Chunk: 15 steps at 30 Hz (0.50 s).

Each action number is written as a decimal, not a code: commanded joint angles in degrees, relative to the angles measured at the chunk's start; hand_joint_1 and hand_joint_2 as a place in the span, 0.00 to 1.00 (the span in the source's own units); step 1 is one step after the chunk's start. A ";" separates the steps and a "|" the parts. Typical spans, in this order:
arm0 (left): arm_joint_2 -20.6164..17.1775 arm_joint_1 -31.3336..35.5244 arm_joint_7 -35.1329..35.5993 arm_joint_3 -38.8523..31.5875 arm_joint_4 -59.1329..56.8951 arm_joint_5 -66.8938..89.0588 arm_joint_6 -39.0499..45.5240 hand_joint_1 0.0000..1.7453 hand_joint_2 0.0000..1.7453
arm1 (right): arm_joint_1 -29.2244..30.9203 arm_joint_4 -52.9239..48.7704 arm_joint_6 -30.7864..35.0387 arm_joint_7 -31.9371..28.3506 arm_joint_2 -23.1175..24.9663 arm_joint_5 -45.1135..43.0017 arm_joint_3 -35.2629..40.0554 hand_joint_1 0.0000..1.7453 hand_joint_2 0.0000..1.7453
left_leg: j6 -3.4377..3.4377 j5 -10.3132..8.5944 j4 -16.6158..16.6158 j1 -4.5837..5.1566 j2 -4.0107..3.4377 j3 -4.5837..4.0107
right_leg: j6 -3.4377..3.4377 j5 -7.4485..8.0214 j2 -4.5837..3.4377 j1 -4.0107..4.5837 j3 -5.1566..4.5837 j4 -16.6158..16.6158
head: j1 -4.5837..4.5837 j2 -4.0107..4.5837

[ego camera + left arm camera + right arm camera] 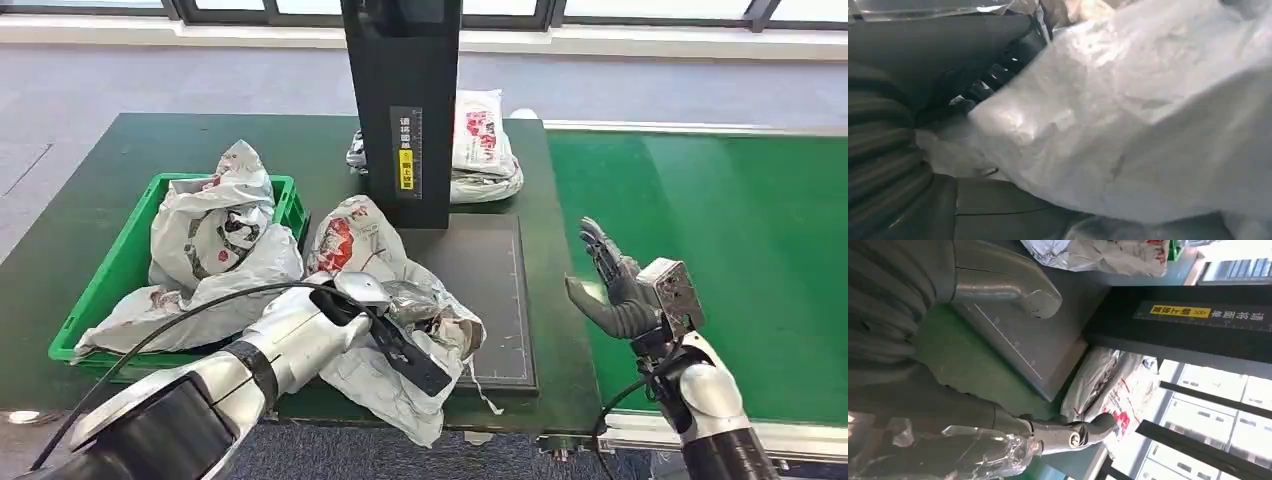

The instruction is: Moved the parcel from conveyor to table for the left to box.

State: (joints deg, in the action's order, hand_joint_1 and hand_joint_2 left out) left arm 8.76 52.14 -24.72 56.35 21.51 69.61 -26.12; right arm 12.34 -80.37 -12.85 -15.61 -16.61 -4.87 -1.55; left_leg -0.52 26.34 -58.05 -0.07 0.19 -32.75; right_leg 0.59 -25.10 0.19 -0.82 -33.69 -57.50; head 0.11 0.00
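Observation:
A crumpled white parcel (352, 236) with red print lies at the table's front, partly on the dark weighing plate (482, 275), just right of the green box (112, 268). My left hand (385, 322) reaches over it from the left and grips its crumpled top, dark fingers (412, 358) laid across the plastic. In the left wrist view the parcel (1128, 125) presses against the fingers (998, 75). My right hand (612, 287) hovers over the conveyor's near left edge, fingers spread and holding nothing; its thumb (1015, 290) and fingers (1068, 434) stand apart.
The green box holds another white parcel (215, 235). A black post (405, 100) rises behind the plate, with a third parcel (485, 140) (1108, 385) lying behind it. The green conveyor belt (720, 230) runs along the right.

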 commanded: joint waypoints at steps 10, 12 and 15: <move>-7.50 1.94 21.72 -7.15 14.53 -2.47 45.20 1.00 1.00 | -7.72 -6.62 -1.14 1.07 -0.99 -4.41 -3.71 0.00 1.00 | 0.05 -0.18 -0.08 -0.04 0.25 -0.44 | 0.03 0.09 0.26 0.06 -0.37 0.04 | 0.00 0.00; -7.88 1.92 22.09 -7.98 15.78 -1.90 45.46 1.00 1.00 | -8.41 -7.23 -0.92 1.22 -0.49 -4.14 -3.85 0.00 1.00 | 0.05 -0.17 -0.01 -0.05 0.13 -0.42 | 0.02 0.11 0.15 0.06 -0.38 0.11 | 0.00 0.00; -7.88 1.80 22.06 -7.94 15.80 -1.79 45.50 1.00 1.00 | -8.31 -7.22 -0.78 1.28 -0.33 -3.99 -3.69 0.00 1.00 | 0.04 -0.13 -0.08 -0.01 0.14 -0.41 | 0.05 0.07 0.13 0.02 -0.42 0.00 | 0.00 0.00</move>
State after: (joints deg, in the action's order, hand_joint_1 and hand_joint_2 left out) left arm 3.87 52.45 -3.41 51.82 31.87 66.67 18.15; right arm 5.70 -85.18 -13.75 -15.04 -19.10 -9.07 -1.55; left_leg -0.46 26.21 -58.11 -0.05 0.33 -33.09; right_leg 0.67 -25.04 0.31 -0.84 -34.04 -57.48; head 0.11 0.00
